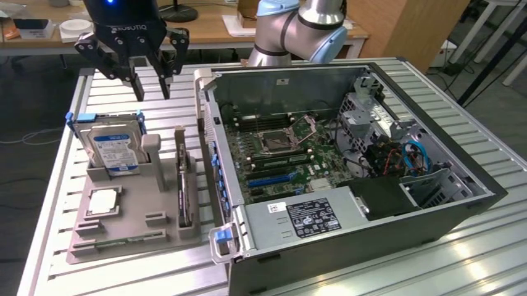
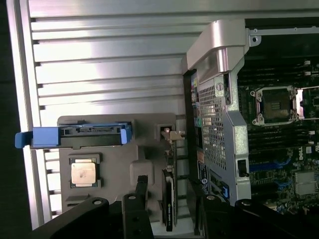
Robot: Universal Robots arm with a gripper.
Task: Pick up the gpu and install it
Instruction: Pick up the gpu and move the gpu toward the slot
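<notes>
The gpu [image 1: 182,185] is pictured standing edge-on in the grey holder [image 1: 123,229] on the bench [image 1: 461,246], to the exterior view's left of the open computer case [image 1: 428,203]. It is not yet lifted or installed. The claw [image 1: 152,92] is held apart and empty above the far side of the bench.

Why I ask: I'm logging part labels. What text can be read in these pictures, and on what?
"ROBOTIQ": upside down, on the body of the gripper.
Hard drive, blue-and-white label: print too small to read.
Power supply, black label: print too small to read.
Motherboard, markings: too small to read.
</notes>
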